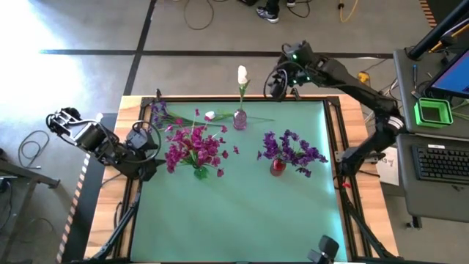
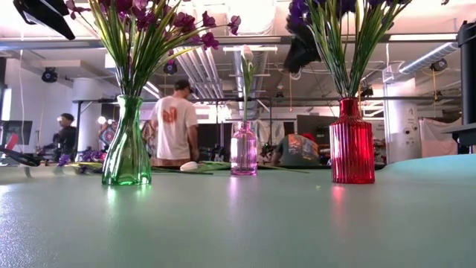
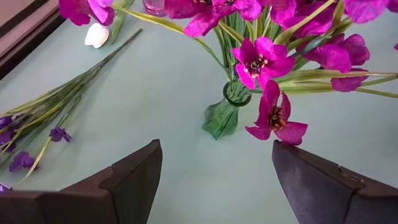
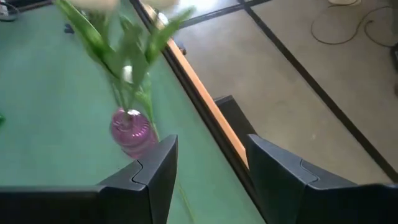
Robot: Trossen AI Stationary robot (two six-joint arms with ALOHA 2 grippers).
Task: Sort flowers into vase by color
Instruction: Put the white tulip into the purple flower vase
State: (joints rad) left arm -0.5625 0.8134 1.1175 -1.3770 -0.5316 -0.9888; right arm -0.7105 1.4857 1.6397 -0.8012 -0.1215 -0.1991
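Observation:
A green vase holds magenta-pink flowers. A red vase holds purple flowers, and a small pink vase holds two white buds. Loose purple flowers and a white bud lie flat on the table near its far left corner, stems trailing toward the pink vase. My left gripper is open near the table's left edge, pointing at the green vase. My right gripper is open above the far edge, just right of the pink vase.
The three vases stand in a row across the table's far half, with the green mat in front of them. The wooden table rim runs under my right gripper. People stand in the room beyond the table. A desk with a keyboard sits to the right.

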